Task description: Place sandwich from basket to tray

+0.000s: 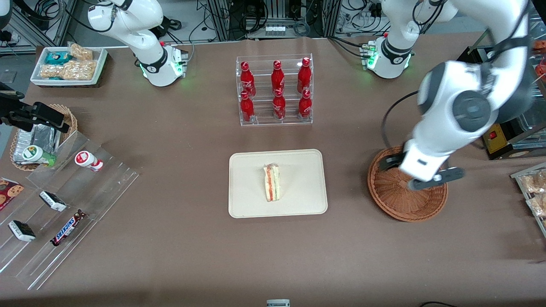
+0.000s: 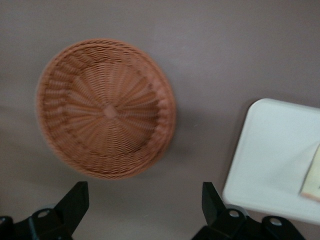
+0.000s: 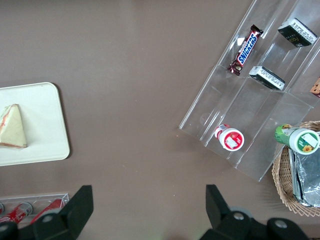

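Note:
The sandwich (image 1: 271, 182), a pale wedge with red, orange and green layers, lies in the middle of the cream-beige tray (image 1: 298, 170). The reddish-brown wicker basket (image 1: 396, 200) stands beside the tray, toward the working arm's end of the table, and holds nothing. My gripper (image 1: 411, 177) hovers above the basket with the arm covering part of its rim. In the left wrist view the gripper (image 2: 143, 192) is open with only bare table between its fingers; the empty basket (image 2: 106, 109), a corner of the tray (image 2: 270, 150) and an edge of the sandwich (image 2: 312, 175) show there.
A clear rack of red bottles (image 1: 275, 89) stands farther from the front camera than the tray. A stepped acrylic stand with snack bars (image 1: 64, 204) and a small wicker basket (image 1: 38, 140) lie toward the parked arm's end. A black box (image 1: 497, 138) and bagged snacks (image 1: 533, 192) are near the basket.

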### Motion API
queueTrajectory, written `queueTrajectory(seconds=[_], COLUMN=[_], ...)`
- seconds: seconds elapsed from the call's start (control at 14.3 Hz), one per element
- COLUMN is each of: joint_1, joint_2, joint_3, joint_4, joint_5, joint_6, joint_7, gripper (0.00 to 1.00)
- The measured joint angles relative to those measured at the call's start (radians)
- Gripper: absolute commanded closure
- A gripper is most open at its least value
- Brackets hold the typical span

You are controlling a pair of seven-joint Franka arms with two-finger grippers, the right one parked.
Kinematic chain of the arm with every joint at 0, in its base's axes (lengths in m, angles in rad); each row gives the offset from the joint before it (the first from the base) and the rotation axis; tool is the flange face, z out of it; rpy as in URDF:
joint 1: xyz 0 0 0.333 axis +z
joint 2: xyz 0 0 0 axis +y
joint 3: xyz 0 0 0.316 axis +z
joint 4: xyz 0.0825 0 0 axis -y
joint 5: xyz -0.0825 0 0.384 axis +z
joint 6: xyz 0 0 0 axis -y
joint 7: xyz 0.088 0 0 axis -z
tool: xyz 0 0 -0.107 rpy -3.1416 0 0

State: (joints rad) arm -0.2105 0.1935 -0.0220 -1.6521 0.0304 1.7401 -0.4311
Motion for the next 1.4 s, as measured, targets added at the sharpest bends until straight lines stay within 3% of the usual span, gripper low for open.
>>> queueTrajectory(seconds=[0.28, 0.7, 1.12, 1.4], joint_1=[0.106, 0.125, 0.128, 0.13], joint_2=[-0.105, -0.145, -0.133, -0.134], joint_3=[0.001, 0.0, 0.085, 0.094], joint_4=[-0.005, 0.068, 0.117, 0.117], joint_5=[0.0, 0.0, 0.0, 0.0], joint_6=[-0.129, -0.187, -0.19, -0.22], joint_7=[0.242, 0.427, 0.479, 0.482], gripper=[0.0, 0.0, 0.0, 0.0])
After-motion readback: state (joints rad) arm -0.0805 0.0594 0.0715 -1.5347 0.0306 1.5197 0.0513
